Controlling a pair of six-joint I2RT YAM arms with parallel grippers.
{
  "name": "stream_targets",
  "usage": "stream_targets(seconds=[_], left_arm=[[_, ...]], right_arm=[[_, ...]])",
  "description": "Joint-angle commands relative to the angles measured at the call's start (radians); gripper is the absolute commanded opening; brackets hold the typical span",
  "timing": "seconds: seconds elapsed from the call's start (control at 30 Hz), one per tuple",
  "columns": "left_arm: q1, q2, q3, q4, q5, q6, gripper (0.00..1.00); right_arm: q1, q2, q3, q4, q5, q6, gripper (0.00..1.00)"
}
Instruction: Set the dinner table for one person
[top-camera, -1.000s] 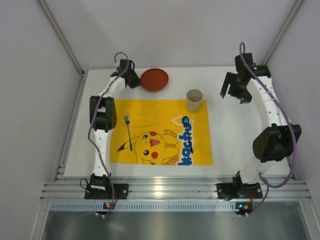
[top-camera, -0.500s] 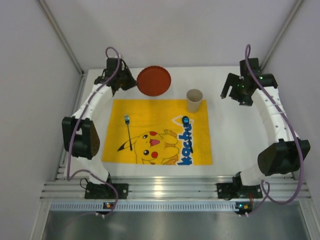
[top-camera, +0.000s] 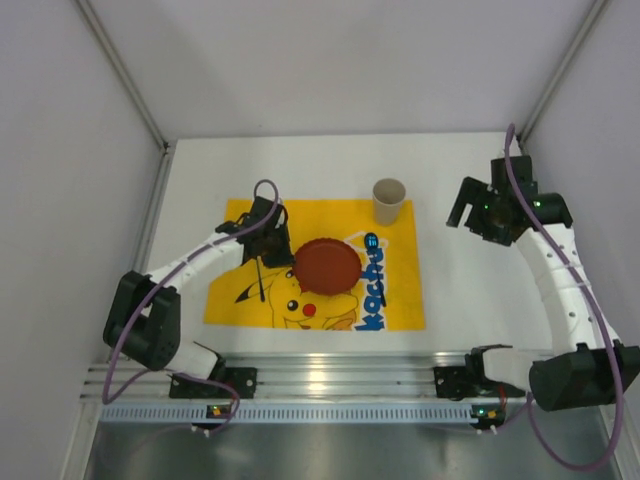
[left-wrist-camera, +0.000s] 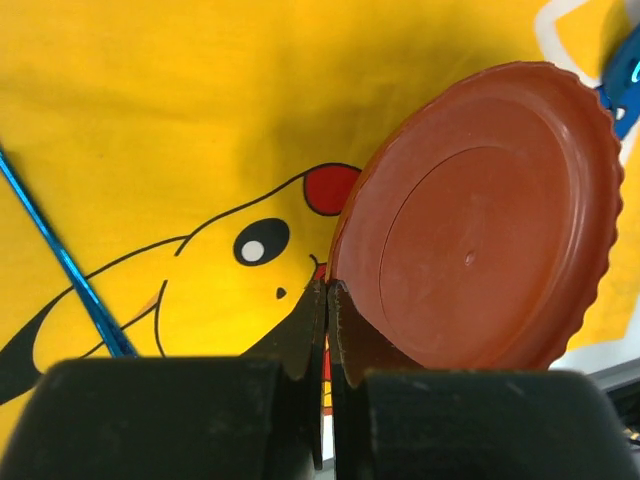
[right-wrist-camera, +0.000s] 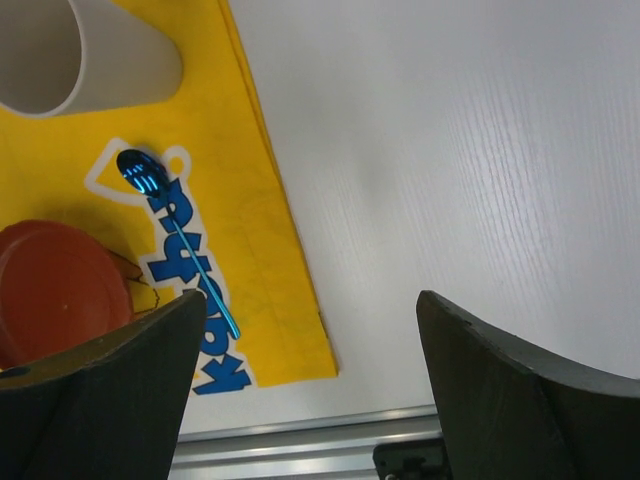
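Observation:
My left gripper (top-camera: 289, 256) (left-wrist-camera: 328, 300) is shut on the rim of a red-brown plate (top-camera: 327, 266) (left-wrist-camera: 470, 220) and holds it tilted over the middle of the yellow Pikachu mat (top-camera: 310, 215) on the white dinner table (top-camera: 470, 290). A blue fork (top-camera: 262, 283) (left-wrist-camera: 70, 270) lies on the mat's left part, its head hidden under my left arm. A blue spoon (top-camera: 372, 240) (right-wrist-camera: 175, 230) lies on the mat's right part, beside the plate. A beige paper cup (top-camera: 389, 200) (right-wrist-camera: 80, 50) stands at the mat's far right corner. My right gripper (top-camera: 470, 208) (right-wrist-camera: 308, 300) is open and empty above bare table right of the mat.
The aluminium rail (top-camera: 330, 375) runs along the table's near edge, with both arm bases on it. Grey walls close in the left, far and right sides. Bare white tabletop (right-wrist-camera: 450, 150) lies right of the mat.
My left gripper has carried the plate from the table's far edge down to over the mat's middle. My right arm has drawn back toward the near right.

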Motion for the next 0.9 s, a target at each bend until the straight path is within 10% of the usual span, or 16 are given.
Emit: stream_targets(seconds=[0.0,0.3,0.33,0.37,0.63,0.87], left_arm=[[-0.008,-0.054,0.005,0.043,-0.059,-0.027,0.00],[-0.008,0.015,0.064,-0.036,-0.156,0.034,0.12],[-0.010,0.019,0.065,-0.047,-0.153,0.040,0.28],[-0.008,0.013,0.064,-0.050,-0.159,0.045,0.98],[-0.008,-0.091,0.204,-0.144,-0.277,0.105,0.98],[-0.005,-0.036,0.558,-0.237,-0.335,0.203,0.98]], right_arm=[[0.006,-0.061,-0.019,0.020,-0.003,-0.001,0.87],[0.006,-0.118,-0.025,-0.030,0.017,-0.011,0.88],[0.006,-0.121,-0.027,-0.032,0.019,-0.011,0.88],[0.006,-0.128,-0.031,-0.038,0.022,-0.014,0.88],[0.006,-0.155,0.007,-0.041,0.020,-0.034,0.88],[0.006,-0.118,0.367,0.055,-0.261,-0.020,0.96]])
